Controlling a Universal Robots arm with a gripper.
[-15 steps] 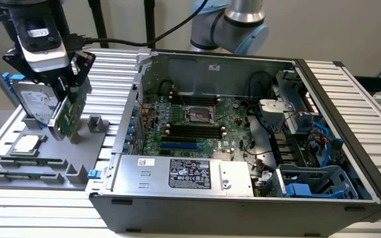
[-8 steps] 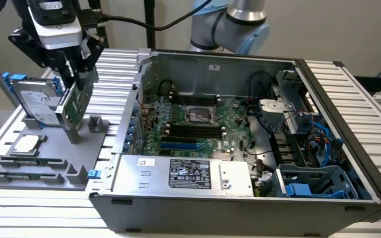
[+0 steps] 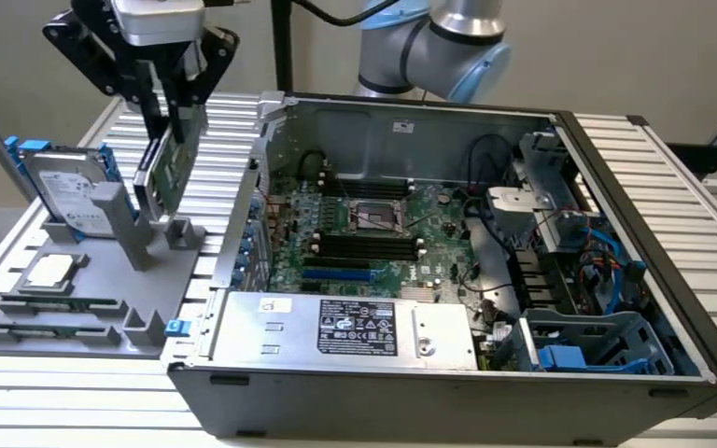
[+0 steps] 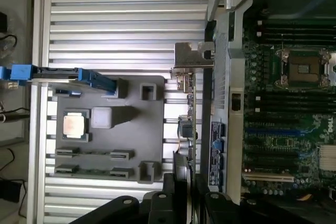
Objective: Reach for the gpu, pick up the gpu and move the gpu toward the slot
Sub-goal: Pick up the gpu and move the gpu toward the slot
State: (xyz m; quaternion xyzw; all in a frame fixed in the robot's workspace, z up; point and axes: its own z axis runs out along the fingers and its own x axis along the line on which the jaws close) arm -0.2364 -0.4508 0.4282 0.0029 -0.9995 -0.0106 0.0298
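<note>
One black two-finger gripper is clamped on the thin green circuit-board gpu with its silver bracket. We see the card held upright above the grey plastic holder tray, beside the open computer case.

Silver-blue arm, black gripper

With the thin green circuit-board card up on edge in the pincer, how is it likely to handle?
The thin green circuit-board card probably stays stiff and light. Gripped at one edge by the pincer, it may swing or twist. Exposed components look fragile.
</note>
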